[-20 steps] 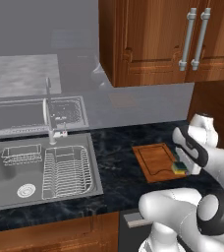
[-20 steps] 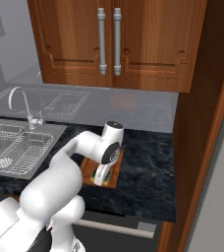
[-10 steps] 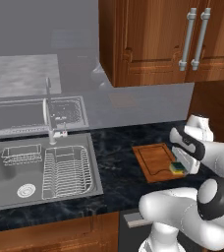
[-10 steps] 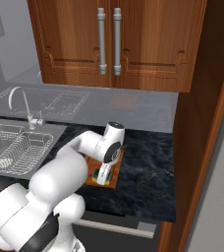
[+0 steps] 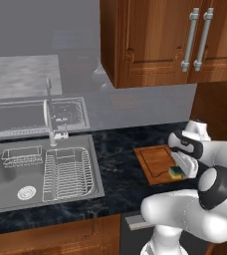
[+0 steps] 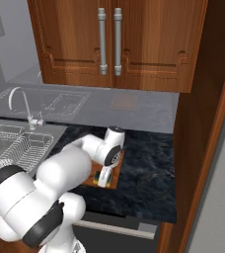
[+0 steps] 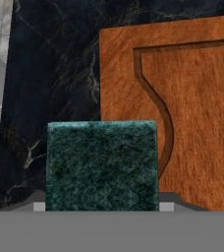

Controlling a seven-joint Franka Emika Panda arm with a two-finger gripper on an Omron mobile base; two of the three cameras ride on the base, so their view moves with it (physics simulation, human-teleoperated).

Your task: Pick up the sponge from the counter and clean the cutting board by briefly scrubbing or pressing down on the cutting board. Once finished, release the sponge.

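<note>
Since the earlier pictures the arm had come down a little, and the sponge (image 5: 175,172) had dropped lower onto the near edge of the cutting board (image 5: 155,160). The sink, the rack and the board had not moved.

In the left base view, the steel sink (image 5: 16,174) with its wire dish rack (image 5: 68,172) sat at the left. The black counter (image 5: 118,159) was in the middle. The cutting board lay at the right of middle. The gripper (image 5: 184,167) stood over the board's near right corner, with the yellow and green sponge at its tip.

In the right base view, the faucet (image 6: 23,99) was at the left. The board (image 6: 115,173) peeked out in the middle, under the arm. The gripper (image 6: 104,177) pointed down at the board's near edge, and the sponge (image 6: 96,176) was a small spot beside it.

In the hand view, the counter (image 7: 50,74) filled the left side. The sponge (image 7: 101,165) sat at the bottom middle, green side facing the camera. The board (image 7: 192,108) spread over the right and top. The fingers looked closed on the sponge, and the tips themselves just showed on either side of it.

I think the sponge sat partly off the board's edge. Most of the board lay up and to the right of it in the hand view. The board's long side ran across the top of that view. So the next scrub would likely need to push that way.
</note>
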